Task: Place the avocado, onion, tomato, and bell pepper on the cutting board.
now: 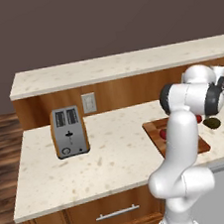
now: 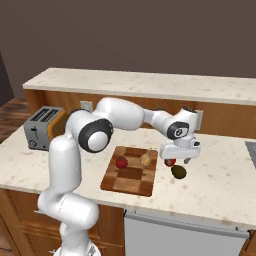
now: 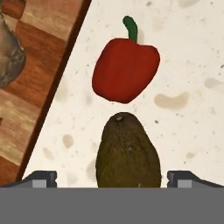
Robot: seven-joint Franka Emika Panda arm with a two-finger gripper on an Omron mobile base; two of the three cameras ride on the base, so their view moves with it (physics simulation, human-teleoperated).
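Gripper (image 2: 179, 159) hangs over the worktop (image 2: 220, 190) just off the cutting board's (image 2: 131, 172) right edge, fingers (image 3: 41, 178) spread as wide as they go, holding nothing. In the hand view the avocado (image 3: 127, 153) sits between the two finger tips, nearer the right one, at 6 o'clock of the frame, so the hand looks lined up to come down and close on it; nothing touching yet as far as I can tell. Bell pepper (image 3: 125, 74) lies at 12 o'clock from the avocado, just beside it, nearly touching, green stem pointing away from the hand. Both rest on the worktop, off the board.

On the board already: tomato (image 2: 121, 162) toward its left side, onion (image 2: 145, 160) at 3 o'clock of the tomato, near the right edge. So two of four look placed, avocado likely next.

Risk guess: the pepper is close enough that the fingers could nudge it while closing; the avocado is rounded and may roll or slip.

Toaster (image 1: 68, 131) stands well apart, at 9 o'clock along the worktop, not involved.
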